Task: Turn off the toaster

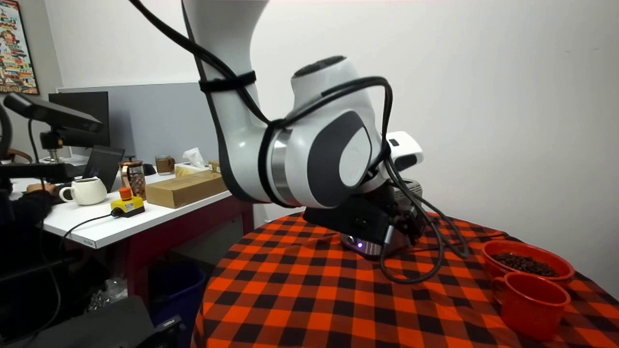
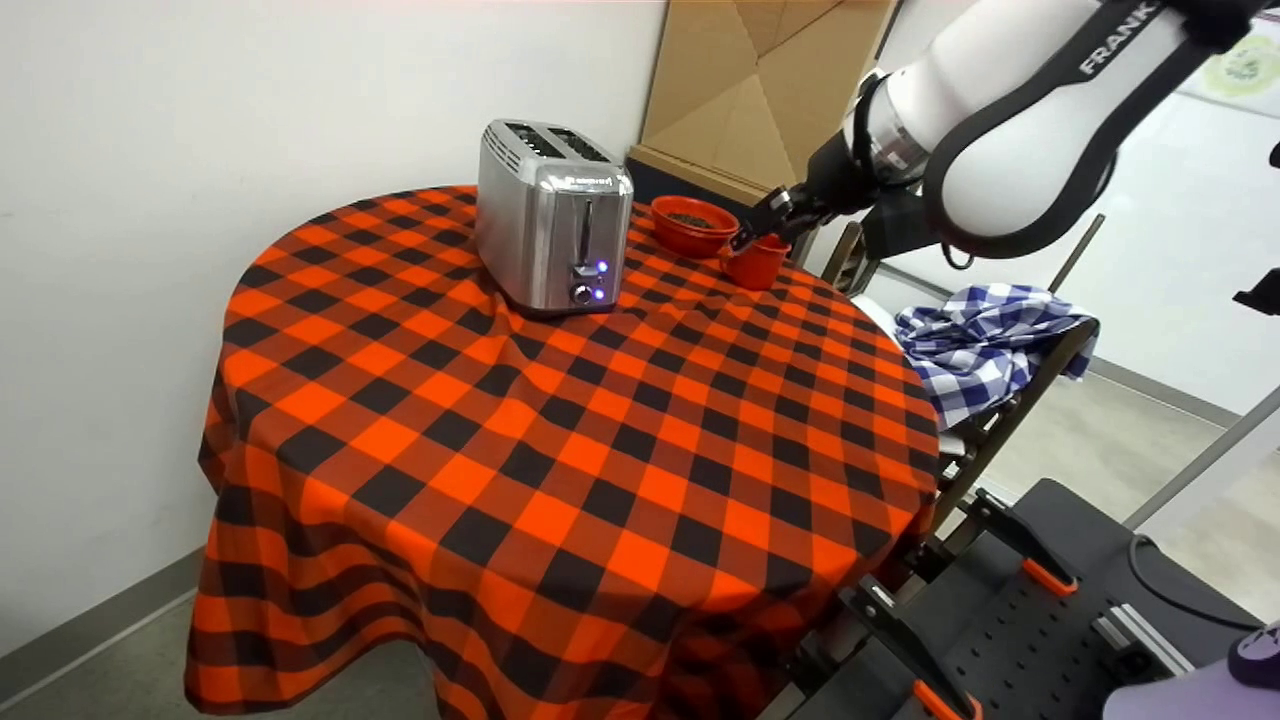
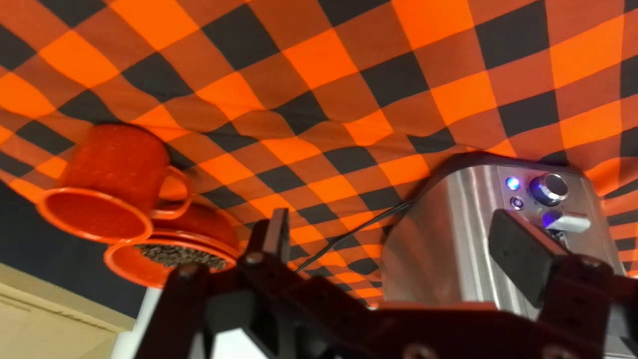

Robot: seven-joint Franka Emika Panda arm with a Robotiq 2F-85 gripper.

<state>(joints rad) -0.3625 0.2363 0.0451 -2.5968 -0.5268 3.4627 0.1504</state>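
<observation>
The shiny silver two-slot toaster (image 2: 515,235) stands upright on the checked table. Its front has a lever (image 2: 585,270) low in its slot, a knob (image 2: 582,293) and glowing blue lights (image 2: 600,267). In the wrist view the toaster (image 3: 423,249) is at the right, with its knob (image 3: 548,188), lever (image 3: 568,221) and a lit blue light (image 3: 513,183). In an exterior view the arm hides most of the toaster (image 1: 371,248). My gripper (image 3: 391,222) is open and empty, one finger overlapping the toaster's front in view; it (image 2: 757,222) appears apart from the toaster.
A red mug (image 2: 757,264) and a red bowl (image 2: 688,240) of dark pieces stand beside the toaster; the gripper overlaps the mug in view. A black cord (image 3: 344,237) runs from the toaster. A wall and a chair with blue checked cloth (image 2: 985,340) border the table (image 2: 560,460).
</observation>
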